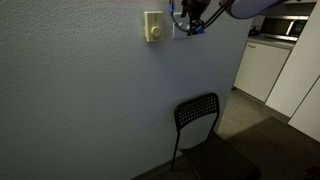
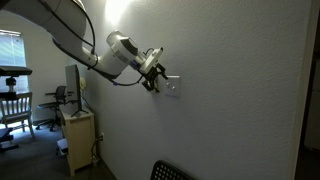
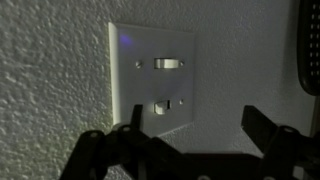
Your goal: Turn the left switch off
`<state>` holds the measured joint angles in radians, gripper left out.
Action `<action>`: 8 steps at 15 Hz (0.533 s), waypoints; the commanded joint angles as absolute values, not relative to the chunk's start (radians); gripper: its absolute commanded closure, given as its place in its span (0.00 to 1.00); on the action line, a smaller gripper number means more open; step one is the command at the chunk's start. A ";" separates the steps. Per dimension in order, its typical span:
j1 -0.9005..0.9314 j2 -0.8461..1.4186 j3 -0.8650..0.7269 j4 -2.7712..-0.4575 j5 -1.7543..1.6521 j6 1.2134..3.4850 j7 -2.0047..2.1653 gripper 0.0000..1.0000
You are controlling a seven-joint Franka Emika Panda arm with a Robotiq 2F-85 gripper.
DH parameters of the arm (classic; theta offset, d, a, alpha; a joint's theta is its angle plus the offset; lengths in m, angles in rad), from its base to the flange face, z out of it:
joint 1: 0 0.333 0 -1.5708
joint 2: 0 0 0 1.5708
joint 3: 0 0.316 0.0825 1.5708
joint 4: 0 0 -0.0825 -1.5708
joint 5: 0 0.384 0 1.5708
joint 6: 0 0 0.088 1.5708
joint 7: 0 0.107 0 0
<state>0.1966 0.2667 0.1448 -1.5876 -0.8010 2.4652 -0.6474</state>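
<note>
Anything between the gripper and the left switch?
Nothing visible. In the wrist view the open gripper faces the white switch plate directly, one fingertip beside its lower rocker; around it, bare wall and the black chair back at the right edge. The knob plate sits off to the side.

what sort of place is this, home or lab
Probably an apartment or home: a textured wall with a switch plate, a black chair beside it, and white kitchen-style cabinets beyond.
</note>
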 commanded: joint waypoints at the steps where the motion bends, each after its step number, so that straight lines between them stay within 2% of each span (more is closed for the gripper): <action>1: 0.176 0.318 0.156 -1.537 -0.745 2.489 -0.696 0.00; 8: 0.179 0.356 0.152 -1.498 -0.651 2.488 -0.748 0.00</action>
<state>0.1934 0.3177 0.1453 -1.5415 -0.6847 2.4739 -0.6953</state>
